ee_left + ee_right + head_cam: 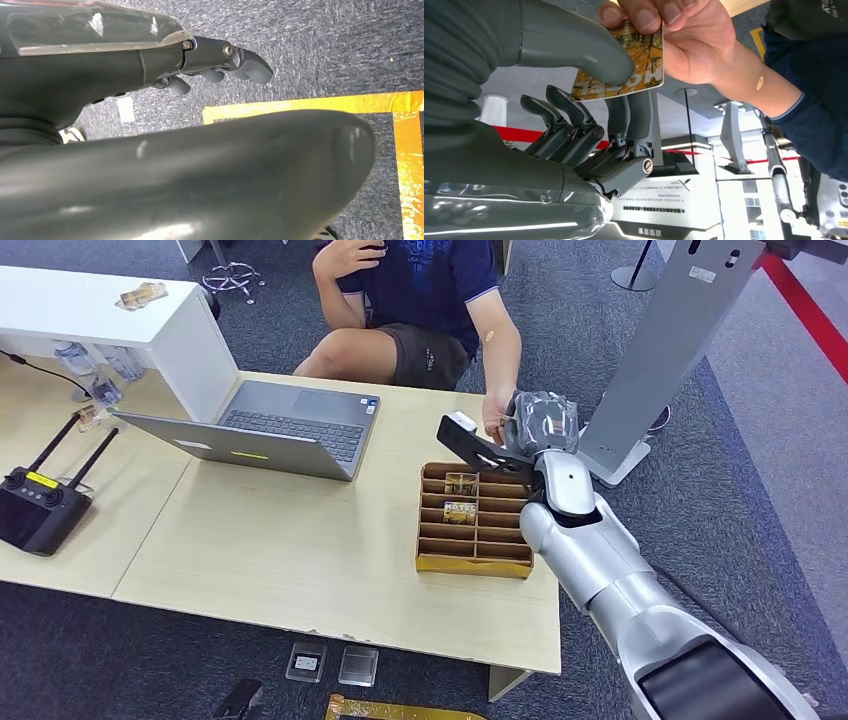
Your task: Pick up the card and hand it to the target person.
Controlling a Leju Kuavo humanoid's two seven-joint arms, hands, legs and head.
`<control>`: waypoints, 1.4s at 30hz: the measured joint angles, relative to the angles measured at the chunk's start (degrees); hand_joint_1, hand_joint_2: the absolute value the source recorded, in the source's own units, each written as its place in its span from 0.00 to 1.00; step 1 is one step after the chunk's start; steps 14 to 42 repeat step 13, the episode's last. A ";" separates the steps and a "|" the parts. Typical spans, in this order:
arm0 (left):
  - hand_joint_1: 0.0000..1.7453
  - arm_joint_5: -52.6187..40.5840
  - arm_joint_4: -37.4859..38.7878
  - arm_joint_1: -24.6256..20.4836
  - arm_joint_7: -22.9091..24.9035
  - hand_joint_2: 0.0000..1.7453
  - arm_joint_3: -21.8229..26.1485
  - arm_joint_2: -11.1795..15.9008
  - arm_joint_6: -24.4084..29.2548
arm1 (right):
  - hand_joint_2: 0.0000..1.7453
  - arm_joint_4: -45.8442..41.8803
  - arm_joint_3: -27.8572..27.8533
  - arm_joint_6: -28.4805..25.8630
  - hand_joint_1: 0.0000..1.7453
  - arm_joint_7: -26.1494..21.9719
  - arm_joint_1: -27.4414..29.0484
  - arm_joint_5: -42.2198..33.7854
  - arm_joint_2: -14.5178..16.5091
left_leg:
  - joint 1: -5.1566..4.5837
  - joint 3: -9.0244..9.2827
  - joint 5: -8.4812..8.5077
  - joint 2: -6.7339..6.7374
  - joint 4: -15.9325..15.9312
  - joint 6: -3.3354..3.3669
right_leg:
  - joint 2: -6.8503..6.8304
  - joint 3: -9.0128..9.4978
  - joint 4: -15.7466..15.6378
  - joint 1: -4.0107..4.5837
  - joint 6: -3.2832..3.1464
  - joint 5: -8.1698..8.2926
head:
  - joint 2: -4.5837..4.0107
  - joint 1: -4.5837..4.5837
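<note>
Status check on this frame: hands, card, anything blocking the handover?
Right hand pinches the card; person's hand grips its other end. Left hand hangs over the floor, holding nothing, fingers curled. Nothing blocking.

Premises present as an office or demonstration hall: grey carpet, pale wooden surface bearing an open laptop near its far edge, swivel-chair base, red barrier belt and a floor-standing kiosk.
</note>
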 joint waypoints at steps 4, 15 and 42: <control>0.00 0.16 0.00 -0.04 0.00 0.00 0.00 -0.02 -0.01 | 1.00 1.98 0.25 -0.19 0.25 -0.14 -0.32 0.01 0.34 | 0.00 0.02 0.01 0.00 0.01 0.00 | 0.01 0.01 0.00 0.00 0.00 0.01 | 0.00 0.04; 0.00 0.28 0.00 -0.03 0.02 0.00 -0.28 0.00 -0.45 | 1.00 4.46 0.51 -0.24 0.00 -0.62 -0.60 -0.11 0.54 | 0.00 0.02 0.00 0.00 0.01 0.00 | 0.01 0.00 0.00 0.00 0.00 0.01 | 0.00 -0.01; 0.00 0.28 0.00 -0.03 0.02 0.00 -0.28 0.00 -0.45 | 1.00 4.46 0.51 -0.24 0.00 -0.62 -0.60 -0.11 0.54 | 0.00 0.02 0.00 0.00 0.01 0.00 | 0.01 0.00 0.00 0.00 0.00 0.01 | 0.00 -0.01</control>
